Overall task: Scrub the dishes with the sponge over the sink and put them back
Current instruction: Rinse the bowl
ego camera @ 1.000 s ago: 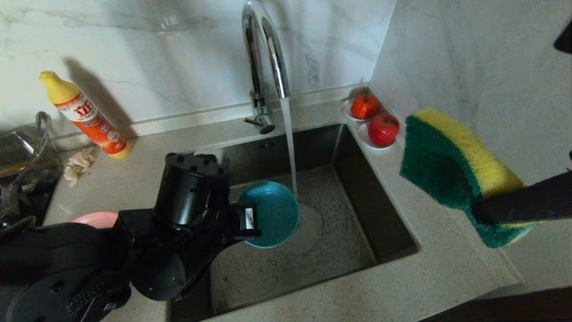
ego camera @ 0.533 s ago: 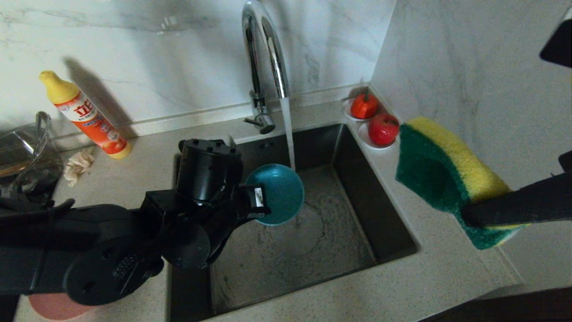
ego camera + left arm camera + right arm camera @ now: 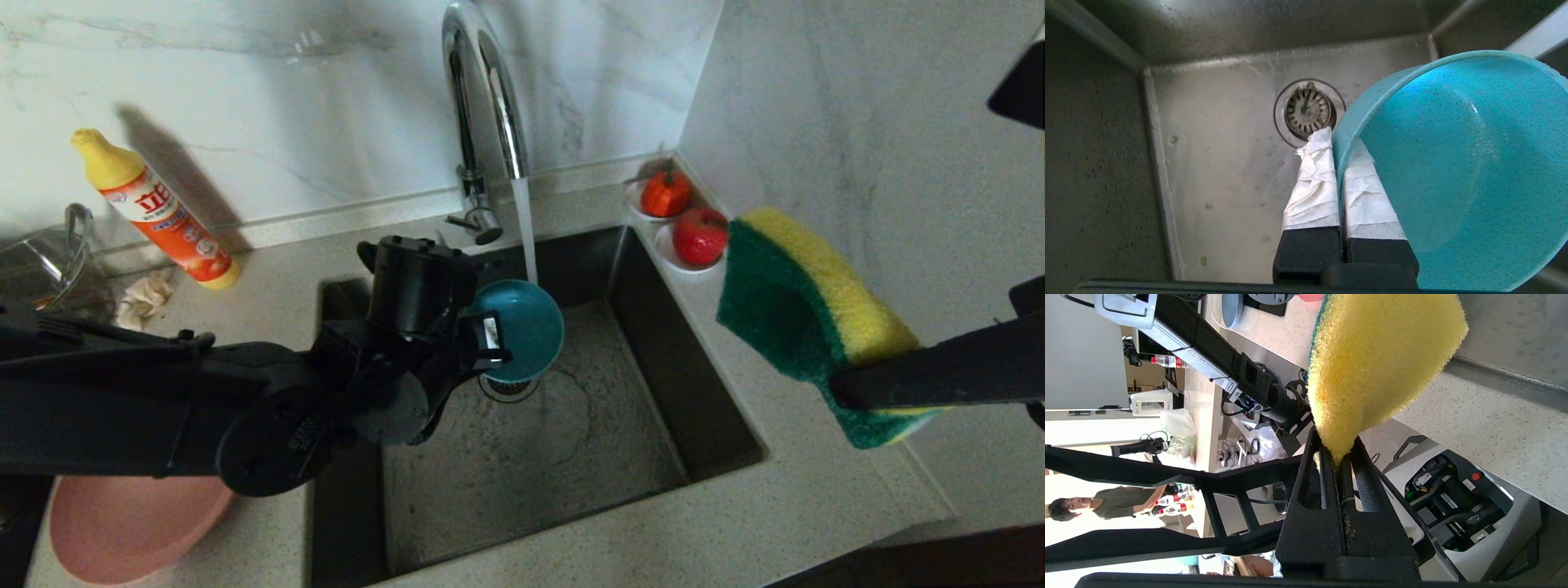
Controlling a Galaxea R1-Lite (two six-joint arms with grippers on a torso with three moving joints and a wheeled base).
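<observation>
Running water: thin stream from the tall chrome gooseneck tap [image 3: 482, 106], falling at the bowl's far rim.
Desk: speckled beige stone desk [image 3: 784, 506], marble-look wall behind.
Sink: square stainless basin [image 3: 571, 457], wet pitted floor, round slotted drain strainer [image 3: 1308, 110] partly showing under the bowl.
Plate: wide flat pink plate [image 3: 122, 531] on desk at near left, partly under the left arm.
Sponge: rectangular yellow foam with dark green scouring face [image 3: 808, 318], held in air over desk right of sink, bent where pinched.
Right gripper: right gripper [image 3: 1338, 457] clamped tight on the sponge's edge.
Bowl: round teal bowl [image 3: 526, 327], smooth speckled inside, tilted on edge over the sink above the drain.
Left gripper: left gripper [image 3: 1336, 143], white-taped fingers closed on the bowl's rim, one inside, one outside.
Bottle: orange detergent bottle [image 3: 155, 208], yellow cap, leaning at back wall.
Fruit: two red fruit [image 3: 686, 216] on small white saucers, back right corner.
</observation>
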